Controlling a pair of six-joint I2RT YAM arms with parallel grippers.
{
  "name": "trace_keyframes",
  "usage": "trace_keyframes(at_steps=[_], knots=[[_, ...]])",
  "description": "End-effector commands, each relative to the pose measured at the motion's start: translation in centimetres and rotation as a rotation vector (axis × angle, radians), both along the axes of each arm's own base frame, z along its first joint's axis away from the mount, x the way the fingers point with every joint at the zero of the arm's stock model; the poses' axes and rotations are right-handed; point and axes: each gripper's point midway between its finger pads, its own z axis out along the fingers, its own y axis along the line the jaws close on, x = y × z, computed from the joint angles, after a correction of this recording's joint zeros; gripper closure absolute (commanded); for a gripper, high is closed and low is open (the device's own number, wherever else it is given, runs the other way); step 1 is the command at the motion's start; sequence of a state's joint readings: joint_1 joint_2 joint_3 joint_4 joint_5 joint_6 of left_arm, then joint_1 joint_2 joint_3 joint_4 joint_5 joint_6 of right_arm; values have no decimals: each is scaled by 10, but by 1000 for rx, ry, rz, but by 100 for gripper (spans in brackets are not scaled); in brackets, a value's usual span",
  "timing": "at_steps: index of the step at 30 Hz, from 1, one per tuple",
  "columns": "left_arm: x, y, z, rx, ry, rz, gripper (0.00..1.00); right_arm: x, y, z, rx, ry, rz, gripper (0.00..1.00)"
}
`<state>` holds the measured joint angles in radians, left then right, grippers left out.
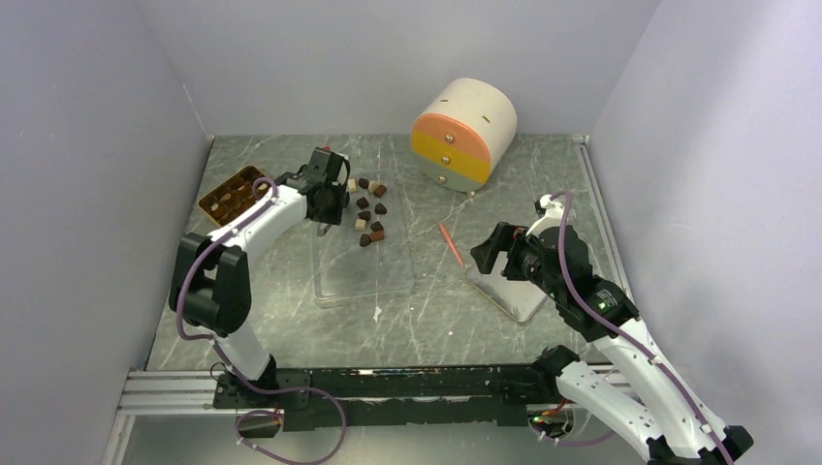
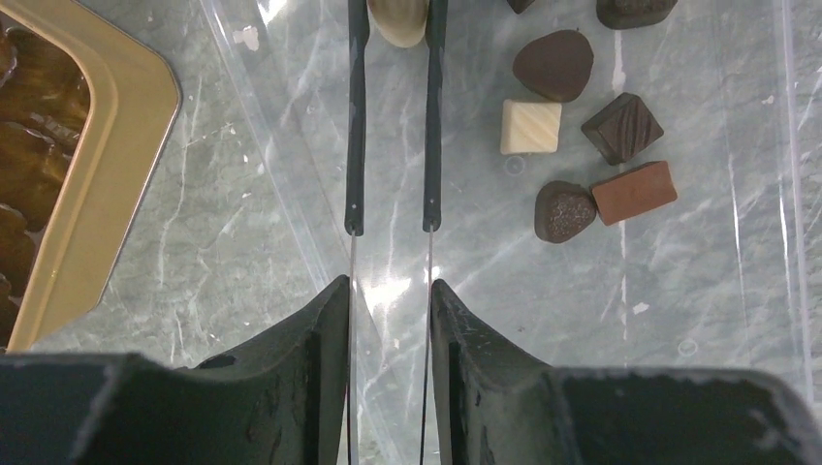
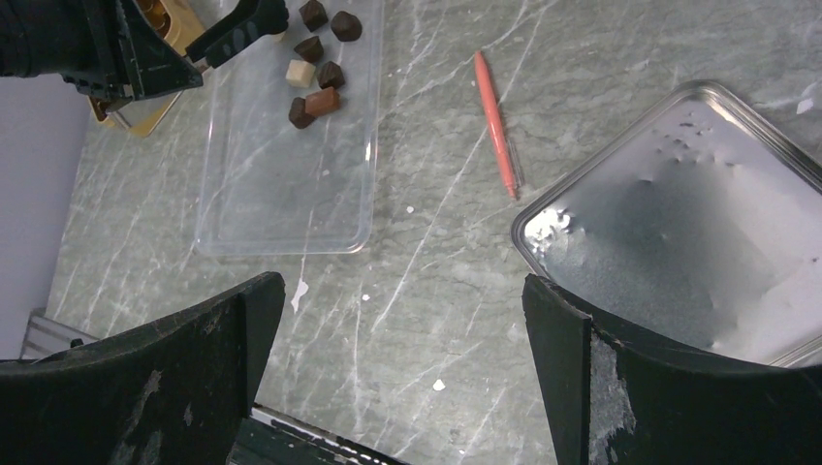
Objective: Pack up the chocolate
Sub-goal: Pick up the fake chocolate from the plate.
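From the black mounting rail (image 1: 417, 383) at the near edge, two arms reached across the marbled table (image 1: 291, 320) on a packing job that looked well short of finished. The left gripper (image 2: 393, 29), at the far left, was part open above a cream-white piece (image 2: 397, 15) of chocolate, its thin fingers (image 2: 356, 116) still apart. Whether the piece was lifted clear of the surface could not be told.

Just to its left lay the golden tray (image 2: 107, 174), with brown shapes showing in its compartments, though how many were filled could not be counted. To the gripper's right, about ten loose chocolates (image 1: 368, 208), dark, mid-brown and cream, lay scattered on the far end of a clear plastic tray (image 1: 363, 276). Judging by that pile, much of the packing was yet to be done.

The right gripper (image 1: 488, 254) hung with its jaws spread wide and empty above a metal tray (image 1: 514, 295) at the near right, well apart from the sweets. An orange-red stick (image 1: 451, 244) lay on the table between the clear tray and the metal one. A banded drum (image 1: 463, 134) stood at the far edge.
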<state>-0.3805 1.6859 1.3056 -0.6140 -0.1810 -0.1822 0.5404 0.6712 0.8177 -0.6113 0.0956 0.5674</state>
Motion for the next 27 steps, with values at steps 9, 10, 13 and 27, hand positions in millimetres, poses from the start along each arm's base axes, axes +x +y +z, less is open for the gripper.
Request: trace_keyframes(at_steps=[9,10,13,27], knots=[[8,-2,20,-24,-29,75,65,3,-1,16,11,-55,-3,1],[7,-1,20,-21,-27,80,65,3,-1,16,10,-55,-2,1],[8,1,21,-20,-23,96,64,3,-2,16,8,-56,-8,1],[6,4,10,-59,16,123,61,1,-4,13,2,-54,-12,1]])
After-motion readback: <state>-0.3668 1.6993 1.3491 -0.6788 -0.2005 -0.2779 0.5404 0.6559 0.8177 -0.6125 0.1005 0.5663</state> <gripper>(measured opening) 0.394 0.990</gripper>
